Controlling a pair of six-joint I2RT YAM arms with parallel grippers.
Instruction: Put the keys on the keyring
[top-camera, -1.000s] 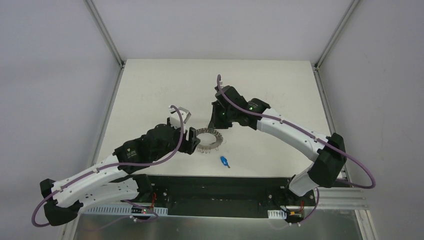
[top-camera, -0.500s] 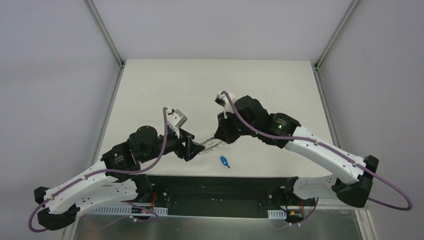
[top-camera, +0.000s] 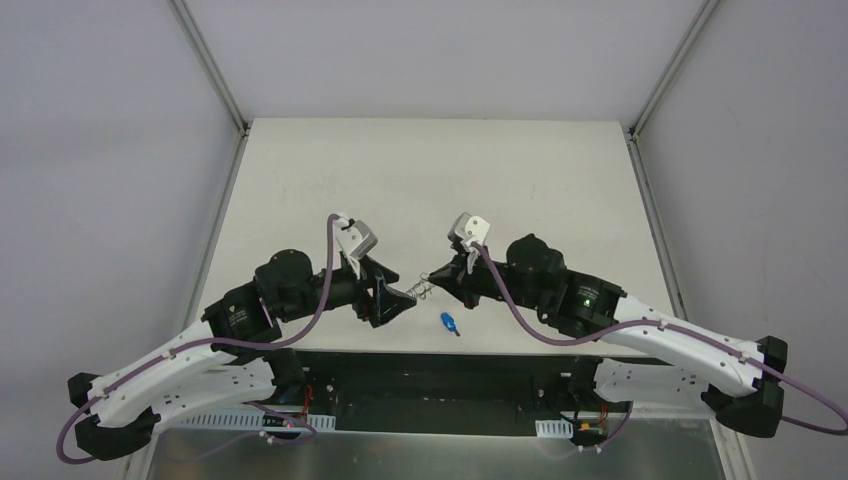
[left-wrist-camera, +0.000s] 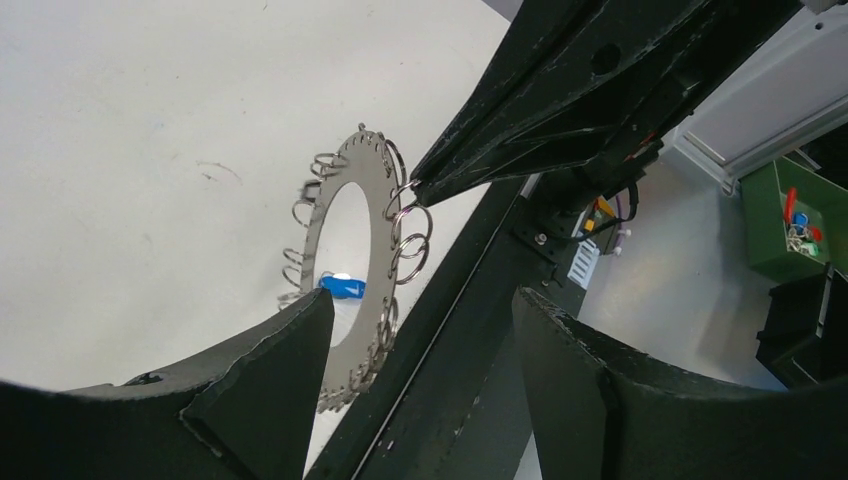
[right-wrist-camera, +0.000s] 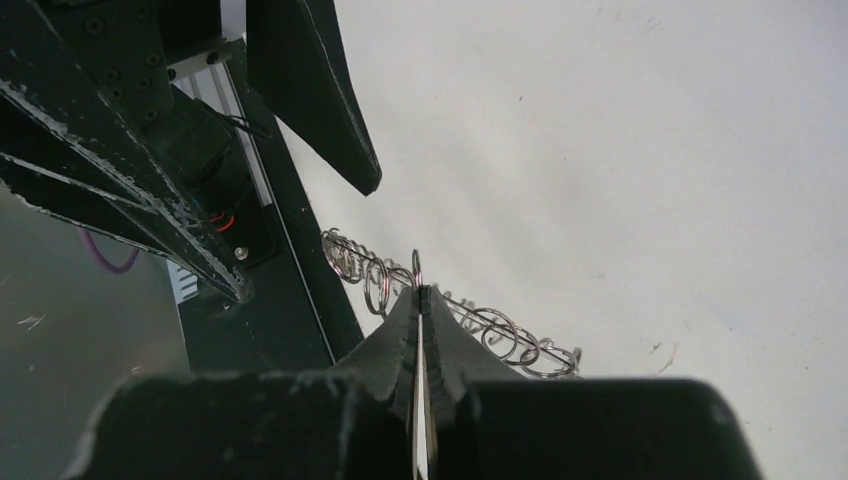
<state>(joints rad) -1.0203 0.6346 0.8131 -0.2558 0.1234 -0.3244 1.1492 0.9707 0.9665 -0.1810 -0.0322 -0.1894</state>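
Note:
The keyring (top-camera: 420, 291) hangs tilted on edge above the table, between my two grippers. My right gripper (top-camera: 432, 277) is shut on one wire loop at its rim; the right wrist view shows the fingertips (right-wrist-camera: 418, 290) pinched on that loop, with the keyring (right-wrist-camera: 500, 330) edge-on behind them. My left gripper (top-camera: 392, 300) is open, and in the left wrist view (left-wrist-camera: 422, 300) its jaws stand wide apart with the keyring (left-wrist-camera: 378, 215) just beyond the left finger. The blue key (top-camera: 449, 322) lies on the table, seen through the ring's hole (left-wrist-camera: 343, 287). The black key is out of view.
The black rail (top-camera: 440, 365) runs along the table's near edge, just below the grippers. A green bin (left-wrist-camera: 790, 215) sits off the table on the floor side. The white tabletop (top-camera: 430, 180) stretches to the far edge.
The keyring was already held face up above the table and is now lifted higher and tilted on edge. My right arm swung toward the near edge, pulling the ring by its loop. The blue key stayed put.

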